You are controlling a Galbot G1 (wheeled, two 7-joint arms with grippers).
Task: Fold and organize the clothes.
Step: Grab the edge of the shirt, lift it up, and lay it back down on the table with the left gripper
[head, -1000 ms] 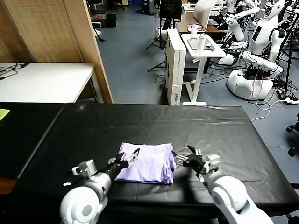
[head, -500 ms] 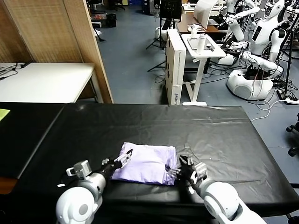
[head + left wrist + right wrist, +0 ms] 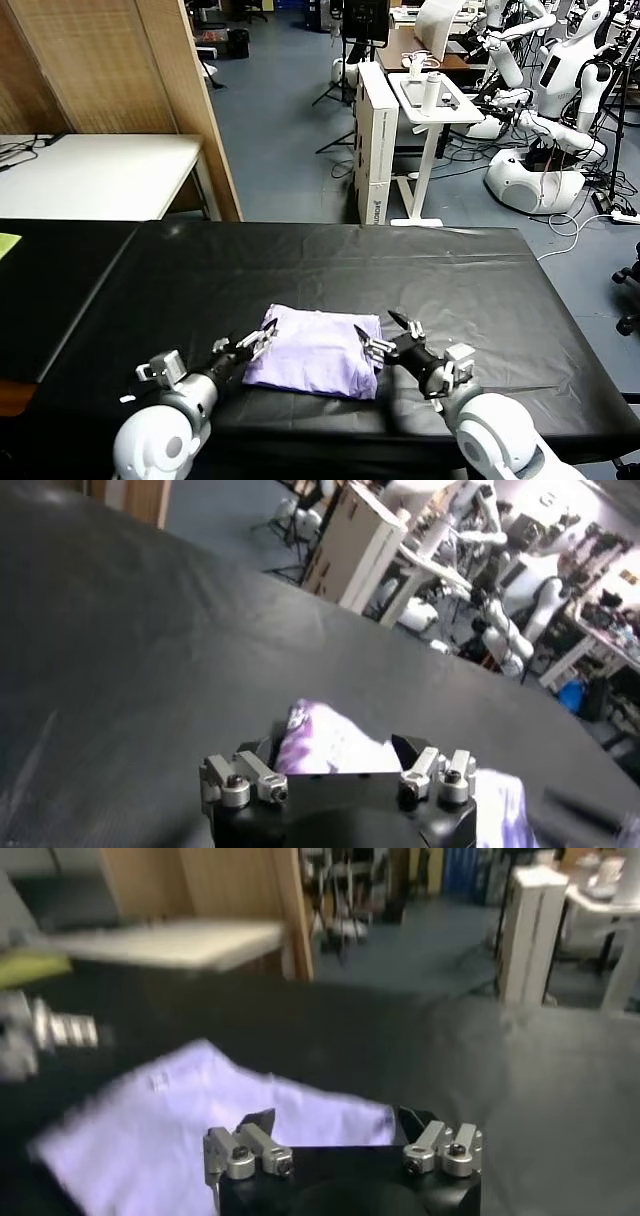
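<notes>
The clothes are one lavender T-shirt (image 3: pixel 315 352), folded into a compact rectangle on the black table cover (image 3: pixel 450 280) near the front edge. My left gripper (image 3: pixel 258 343) is open at the shirt's left edge. My right gripper (image 3: pixel 384 336) is open at its right edge. In the left wrist view the T-shirt (image 3: pixel 322 742) lies just past the spread fingertips (image 3: pixel 258 752), with a darker purple patch showing on its fold. The right wrist view shows the T-shirt (image 3: pixel 190 1123) stretching away from my open right gripper (image 3: pixel 335 1120). Neither gripper holds the cloth.
A second black-covered surface (image 3: pixel 45 290) adjoins on the left. Behind it stand a white table (image 3: pixel 100 170) and a wooden partition (image 3: pixel 180 100). Past the far table edge are a white cabinet (image 3: pixel 375 140), a stand (image 3: pixel 432 110) and other robots (image 3: pixel 560 90).
My left gripper has drawn back from over the shirt to its left edge. My right gripper dipped toward the shirt's near right corner, then rose again at the right edge. The shirt stays folded.
</notes>
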